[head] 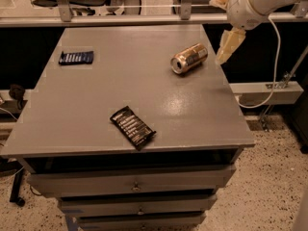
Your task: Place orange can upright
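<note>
The gripper (219,30) hangs in the air at the far right corner of the grey table (96,95), just off its right edge. Its 2 pale fingers (230,43) are spread apart and hold nothing. Just to its left, near but not touching, the orange can (189,58) lies on its side on the tabletop (silver end turned toward the front left), close to the right edge. Well apart from it, a dark ridged packet (132,127) lies flat near the front edge, and a blue packet (76,57) sits at the far left. Below the tabletop are drawers (134,184). A white cable (276,57) trails down behind the arm.
</note>
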Motion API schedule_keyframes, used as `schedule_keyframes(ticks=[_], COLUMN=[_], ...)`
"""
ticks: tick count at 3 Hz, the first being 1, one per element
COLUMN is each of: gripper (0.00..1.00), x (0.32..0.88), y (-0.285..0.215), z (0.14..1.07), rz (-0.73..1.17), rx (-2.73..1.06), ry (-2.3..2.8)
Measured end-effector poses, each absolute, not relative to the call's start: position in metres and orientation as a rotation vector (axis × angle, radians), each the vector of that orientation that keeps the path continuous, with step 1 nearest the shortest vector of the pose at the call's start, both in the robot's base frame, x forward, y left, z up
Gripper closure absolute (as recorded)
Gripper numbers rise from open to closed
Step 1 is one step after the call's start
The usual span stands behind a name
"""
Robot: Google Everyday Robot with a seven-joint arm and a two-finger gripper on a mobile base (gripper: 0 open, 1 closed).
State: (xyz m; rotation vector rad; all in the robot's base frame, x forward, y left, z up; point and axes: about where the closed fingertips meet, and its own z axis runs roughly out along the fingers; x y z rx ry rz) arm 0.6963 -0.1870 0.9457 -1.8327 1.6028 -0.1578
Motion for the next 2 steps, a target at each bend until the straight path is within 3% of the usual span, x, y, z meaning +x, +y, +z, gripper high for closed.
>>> schedule_keyframes(ticks=[2], gripper=[0.00], x=[0.715], y=[-0.144], z=[0.910], rz=[-0.115], rx=[-2.126], ry=[1.381])
